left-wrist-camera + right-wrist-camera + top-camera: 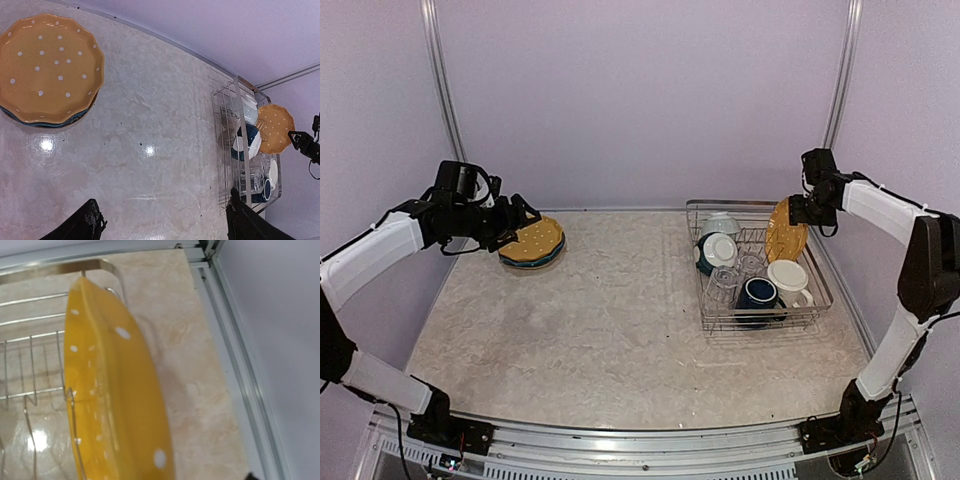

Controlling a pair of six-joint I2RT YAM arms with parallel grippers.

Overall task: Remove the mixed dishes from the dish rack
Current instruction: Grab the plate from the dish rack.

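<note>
- The dish rack (702,300) is sitting toward 3 o'clock on the bench (600,340). It is holding a teal bowl (717,250), a navy mug (758,293), a cream mug (788,277), clear glasses (725,282) and a yellow plate (786,232), which is standing on edge at the rack's 1 o'clock corner.
- We are judging the step in hand to be the lifting of that yellow plate. The right pincer (807,210) is sitting right at the plate's upper rim.
- The right pincer is not yet gripping the rim but merely bracketing it, since its fingers are still closing.
- The left pincer (518,218) is hanging wide open and empty near the plate stack (532,245), which is lying at 10 o'clock on the bench.
- Next, we are expecting the plate to need a firm pinch and a lift straight up, clear of the tines, before any sideways carrying.
- The right wrist view is giving us the plate's lean against the rack wire, which the top view is flattening.
- The left wrist view is showing the left fingers (85,225) spread with only bare bench between them.
- The top and left wrist views are showing both pincers together.
</note>
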